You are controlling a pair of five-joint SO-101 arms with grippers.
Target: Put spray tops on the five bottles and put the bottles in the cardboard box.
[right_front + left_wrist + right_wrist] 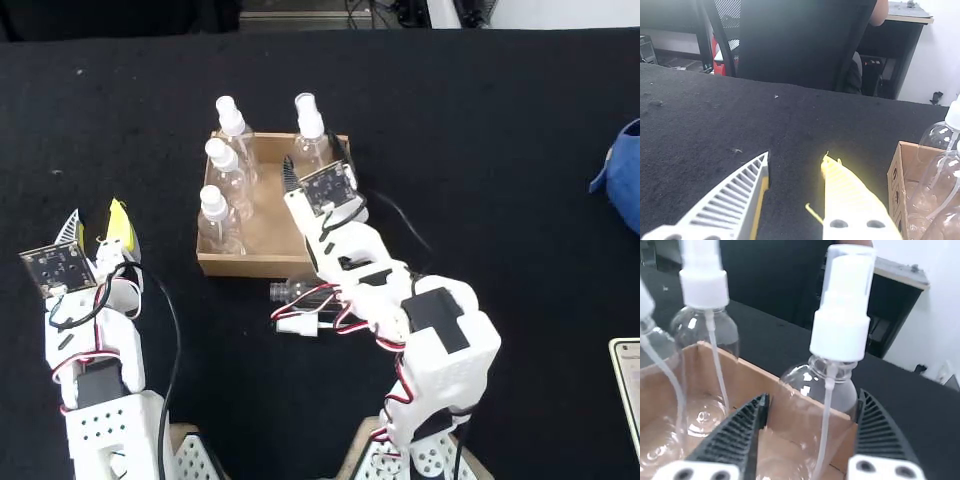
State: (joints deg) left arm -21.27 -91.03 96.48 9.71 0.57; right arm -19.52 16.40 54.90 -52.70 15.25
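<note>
Item: right gripper (812, 399), over the cardboard box (240, 264) at table (500, 150) centre. State: jaws part open, closed on a capped bottle (810, 385) that stands upright in the box's 1 o'clock corner. The pads lie against both sides of the glass-clear body, so it holds the bottle. Step in hand, as judged: placing this still-held bottle in the box. To do it well, set the bottle down, open the jaws and lift straight up, past the tall white cap, before swinging away. A sideways exit risks clipping the cap or the thin neck and toppling the bottle into its neighbours. Contents of box: three bottles (222, 168) more, all capped and upright, ranged along the 9 to 11 o'clock side. Outstanding: fifth bottle (292, 291), lying on its side on the table at 6 o'clock of the box, just outside its near wall and partly under the right arm. A spray top (297, 325) lies just beside it, apparently loose and not yet fitted. Item: left gripper (795, 156), at 8 o'clock of the box and well apart from it, low over bare table. State: jaws parted, nothing between them, touching nothing visible. Progress, as judged: four of five boxed, one of them still held.
</note>
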